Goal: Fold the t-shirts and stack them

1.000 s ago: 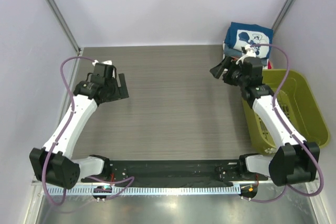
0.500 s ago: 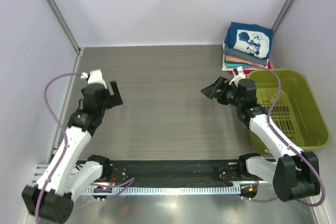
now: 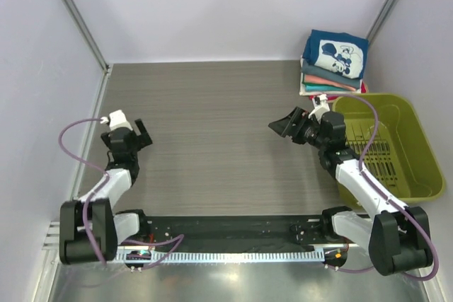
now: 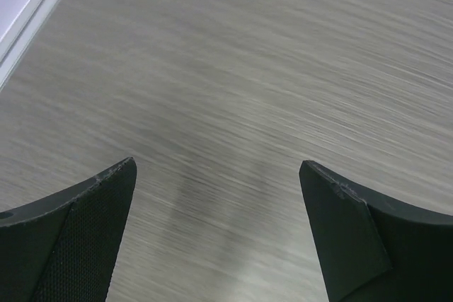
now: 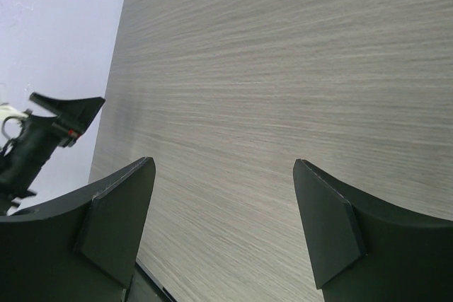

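Left pincer (image 3: pixel 141 134) and right pincer (image 3: pixel 281 124) retreated; one stack of t-shirts (image 3: pixel 334 58).

The left pincer (image 3: pixel 140 134) has drawn back from the left-centre of the top view toward the lower left. Its arm, stretched out diagonally a second ago, is now folded close to its base. The right pincer (image 3: pixel 283 125) has left the stack of t-shirts (image 3: pixel 322 79) at the upper right and come down and leftward over the worktop (image 3: pixel 219 111). The navy t-shirt (image 3: pixel 338 47) on top, whose lower edge the wrist overlapped, now shows whole.
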Controlling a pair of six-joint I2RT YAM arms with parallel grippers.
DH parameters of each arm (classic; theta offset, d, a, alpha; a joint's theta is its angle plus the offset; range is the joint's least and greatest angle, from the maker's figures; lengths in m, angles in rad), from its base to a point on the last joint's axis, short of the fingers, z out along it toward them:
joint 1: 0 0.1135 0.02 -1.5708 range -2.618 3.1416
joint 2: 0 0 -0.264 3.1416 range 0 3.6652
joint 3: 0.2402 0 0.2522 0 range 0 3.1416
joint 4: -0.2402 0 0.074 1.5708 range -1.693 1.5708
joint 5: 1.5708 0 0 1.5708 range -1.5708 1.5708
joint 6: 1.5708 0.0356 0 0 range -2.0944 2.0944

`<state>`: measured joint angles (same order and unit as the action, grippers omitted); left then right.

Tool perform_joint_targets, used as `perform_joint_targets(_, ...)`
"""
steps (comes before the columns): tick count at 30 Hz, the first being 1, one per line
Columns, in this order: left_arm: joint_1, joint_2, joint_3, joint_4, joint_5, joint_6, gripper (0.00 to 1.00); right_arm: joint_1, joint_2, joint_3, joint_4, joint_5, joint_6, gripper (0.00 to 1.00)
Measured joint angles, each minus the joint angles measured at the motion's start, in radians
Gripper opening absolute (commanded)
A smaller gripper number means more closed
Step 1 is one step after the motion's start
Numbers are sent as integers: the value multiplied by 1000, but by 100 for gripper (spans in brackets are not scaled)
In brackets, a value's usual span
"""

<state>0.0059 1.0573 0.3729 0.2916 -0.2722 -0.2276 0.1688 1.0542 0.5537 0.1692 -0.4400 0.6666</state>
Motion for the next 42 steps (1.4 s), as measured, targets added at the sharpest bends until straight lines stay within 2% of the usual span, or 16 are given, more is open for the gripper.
perform_joint_targets(4, 152, 192, -12, 153, 108, -52, 91, 0, 9, -14, 11, -5, 5, 85)
perform_joint_targets(9, 206, 339, -17, 349, 222, -84, 88, 0, 28, -19, 49, -8, 5, 85)
perform_joint_targets(12, 192, 365, -11, 386, 275, -78, 84, 0, 67, -19, 68, -12, 6, 85)
perform_joint_targets(15, 143, 365, -21, 449, 286, -45, 89, 0, 99, -27, 85, -20, 10, 85)
perform_joint_targets(16, 121, 364, -35, 486, 279, -31, 94, 0, 103, -32, 92, -22, 13, 85)
perform_joint_targets(19, 7, 436, -118, 697, 219, 26, 100, 0, 105, -37, 100, -26, 14, 85)
perform_joint_targets(22, -40, 454, -120, 662, 175, 47, 100, 0, 105, -37, 108, -27, 14, 85)
perform_joint_targets(31, -39, 446, -95, 684, 133, 83, 100, 0, 129, -37, 101, -24, 13, 84)
perform_joint_targets(42, -39, 446, -95, 683, 133, 87, 100, 9, 69, -31, -45, 55, -30, 87)
